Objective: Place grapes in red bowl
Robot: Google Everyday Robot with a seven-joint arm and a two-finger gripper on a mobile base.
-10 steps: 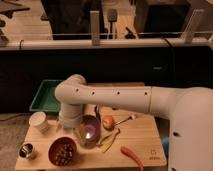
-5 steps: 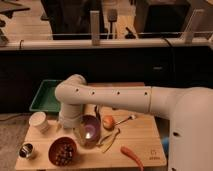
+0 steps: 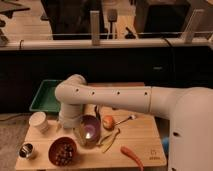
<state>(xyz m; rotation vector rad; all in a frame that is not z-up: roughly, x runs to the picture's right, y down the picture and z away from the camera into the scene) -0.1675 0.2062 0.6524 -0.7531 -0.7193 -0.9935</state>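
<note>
The grapes [image 3: 63, 151] lie inside the red bowl [image 3: 52, 150], a dark lumpy cluster filling its middle. That bowl sits near the front edge of the wooden bench [image 3: 145, 137], and everything else is easiest placed from it.

Just to its right and slightly farther back stands the purple bowl [image 3: 90, 129], close beside the red bowl, though whether the rims touch cannot be told. Left of the red bowl, at the bench's front corner, is a small metal cup [image 3: 27, 150]. Behind and to the left of the red bowl stands a pale cup [image 3: 38, 122]. Farther back still, beyond that cup, a green tray [image 3: 44, 96] lies at the bench's rear left.

To the right of the red bowl, past the purple bowl, are a round orange fruit [image 3: 108, 121], a yellowish peel-like strip [image 3: 111, 139] and an orange carrot [image 3: 131, 155] near the front edge.

The robot's white arm [image 3: 115, 97] reaches across from the right and bends down behind the red bowl, its thick wrist section hiding the bench between the pale cup and the purple bowl. The gripper [image 3: 75, 131] hangs well above the bench at the purple bowl's left rim, behind the red bowl; I cannot tell its state.
</note>
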